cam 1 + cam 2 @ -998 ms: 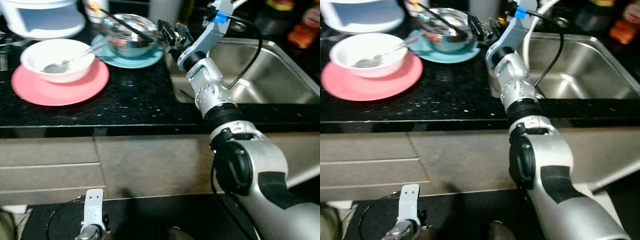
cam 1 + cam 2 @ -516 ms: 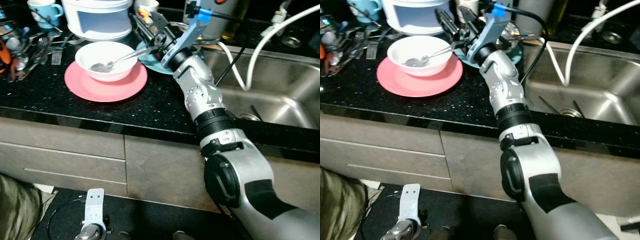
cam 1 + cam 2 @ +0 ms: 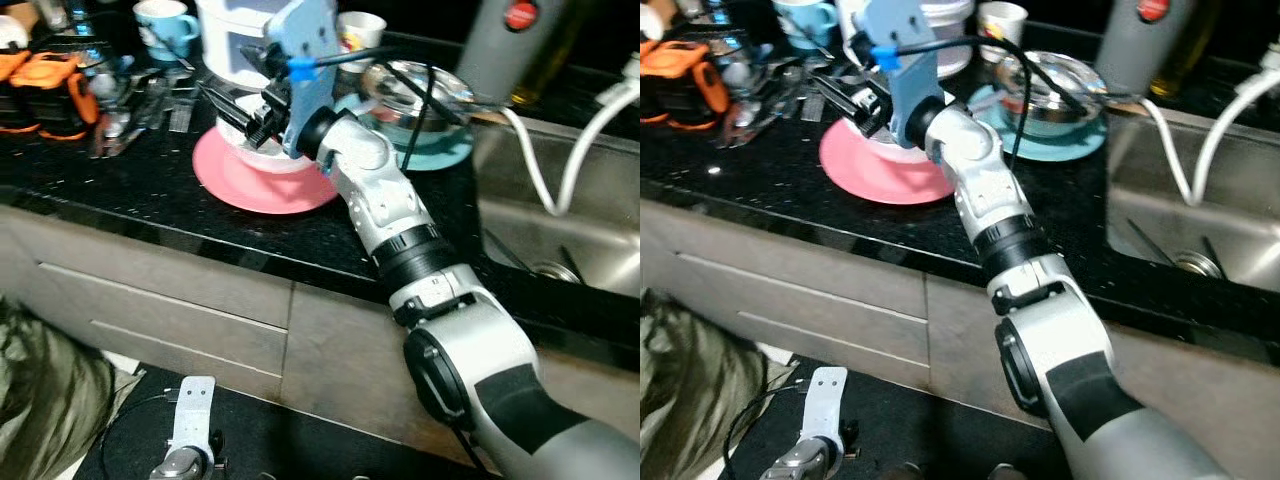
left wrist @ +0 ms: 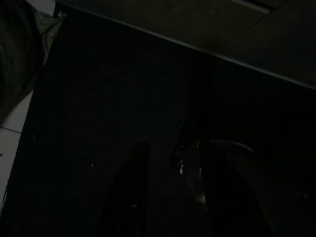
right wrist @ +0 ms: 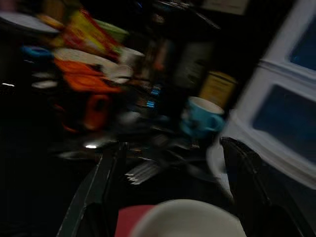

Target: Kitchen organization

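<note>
The right gripper (image 3: 845, 100) reaches across the black counter (image 3: 150, 200) and hangs over the white bowl (image 3: 262, 158), which sits on the pink plate (image 3: 250, 185) near the counter's front edge. Its two black fingers (image 5: 91, 190) stand wide apart; in the right wrist view the bowl's pale rim (image 5: 187, 217) lies between and just below them, with nothing held. Neither fingertip touches the bowl, though the arm covers much of it from the head views.

Toward the sink (image 3: 560, 230), a steel bowl (image 3: 1045, 85) rests on a light blue plate (image 3: 1080, 145), well apart from the gripper. Behind the pink plate stands a white appliance (image 3: 940, 25), and a paper cup (image 3: 1000, 20) with a printed pattern too blurred to read. A grey bottle (image 3: 510, 40) near the back edge carries a red round label; its writing cannot be read.

The right wrist view shows a blue mug (image 5: 202, 116), an orange object (image 5: 89, 96) and loose cutlery (image 5: 143, 170) toward the counter's left end, all blurred.

The left gripper (image 4: 168, 192) hangs idle low by the dark floor; its fingers appear parted in the very dark left wrist view
</note>
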